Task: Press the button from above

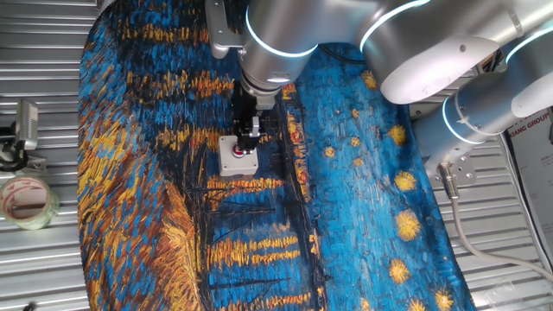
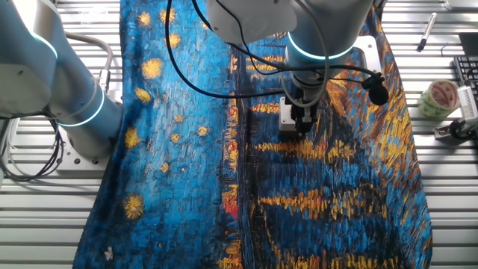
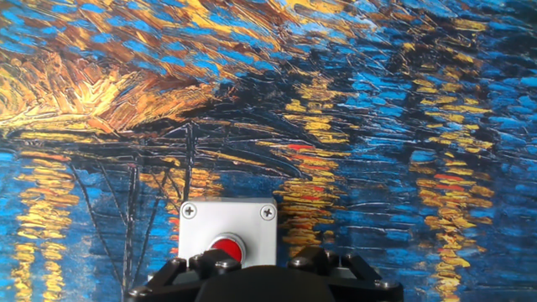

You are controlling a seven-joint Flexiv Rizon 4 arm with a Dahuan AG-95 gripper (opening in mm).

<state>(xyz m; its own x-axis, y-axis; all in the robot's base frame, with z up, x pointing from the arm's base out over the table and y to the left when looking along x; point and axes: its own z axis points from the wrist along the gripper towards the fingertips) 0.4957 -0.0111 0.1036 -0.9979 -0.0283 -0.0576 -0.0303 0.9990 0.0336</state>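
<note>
The button [image 3: 226, 248] is a small round red push-button in the top of a light-grey square box [image 3: 228, 220] with screws at its corners. The box lies on a blue and yellow painted cloth [image 3: 377, 126]. In one fixed view the gripper [image 1: 248, 138] hangs straight above the box [image 1: 239, 161], its tips just over the button [image 1: 238, 152]. In the other fixed view the gripper [image 2: 302, 123] covers most of the box [image 2: 285, 116], and the button is hidden. In the hand view the gripper's dark body [image 3: 260, 281] and two fingers show, at the bottom edge. The hand view shows the fingers partly open.
A roll of tape [image 1: 26, 200] and a metal clamp [image 1: 24, 130] lie on the slatted table beside the cloth; they also show in the other fixed view: tape [image 2: 441, 97], clamp [image 2: 457, 125]. A pen [image 2: 427, 31] lies at the far edge. The arm's base [image 2: 75, 104] stands beside the cloth.
</note>
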